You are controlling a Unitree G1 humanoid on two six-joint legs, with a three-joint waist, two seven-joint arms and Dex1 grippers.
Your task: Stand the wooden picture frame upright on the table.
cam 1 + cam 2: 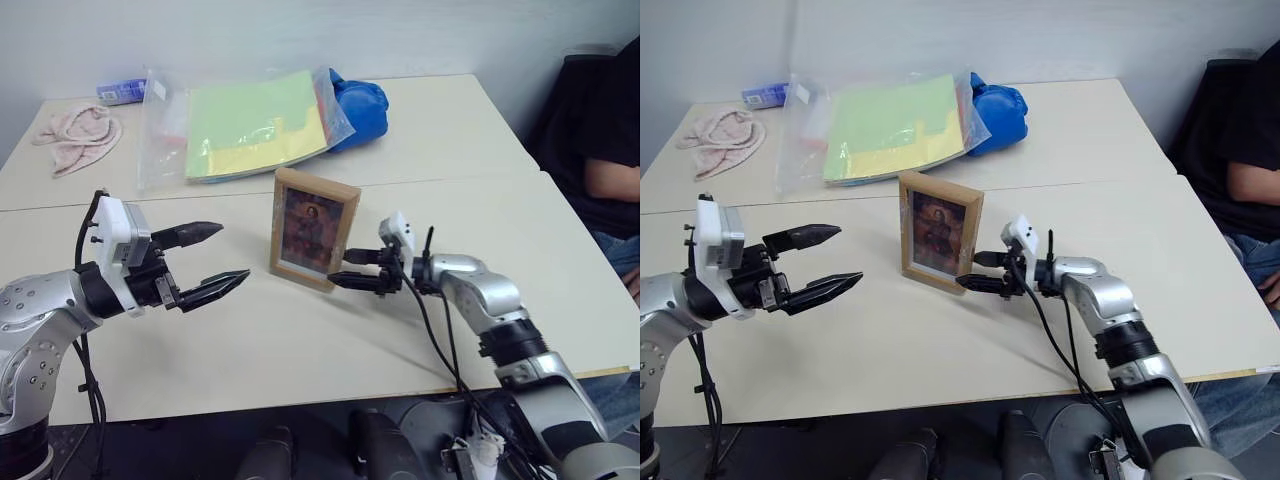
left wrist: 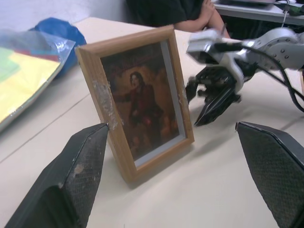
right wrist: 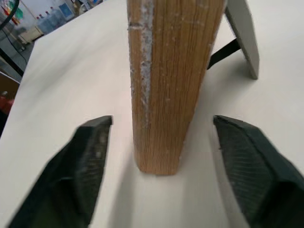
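The wooden picture frame (image 1: 312,228) stands upright near the middle of the table (image 1: 300,340), its portrait side facing me. Its grey fold-out stand (image 3: 242,38) props it from behind. My right gripper (image 1: 338,268) is open at the frame's right edge. In the right wrist view the wooden edge (image 3: 166,71) rises between the two fingers (image 3: 85,161) with a gap on each side, so they do not touch it. My left gripper (image 1: 233,252) is open with nothing in it, a short way left of the frame and pointing at it.
A clear plastic bag of green-yellow paper (image 1: 250,125) lies behind the frame, with a blue bundle (image 1: 358,105) beside it. A pink cloth (image 1: 78,135) and a small blue packet (image 1: 122,92) are at the far left. A person (image 1: 605,150) sits at the right.
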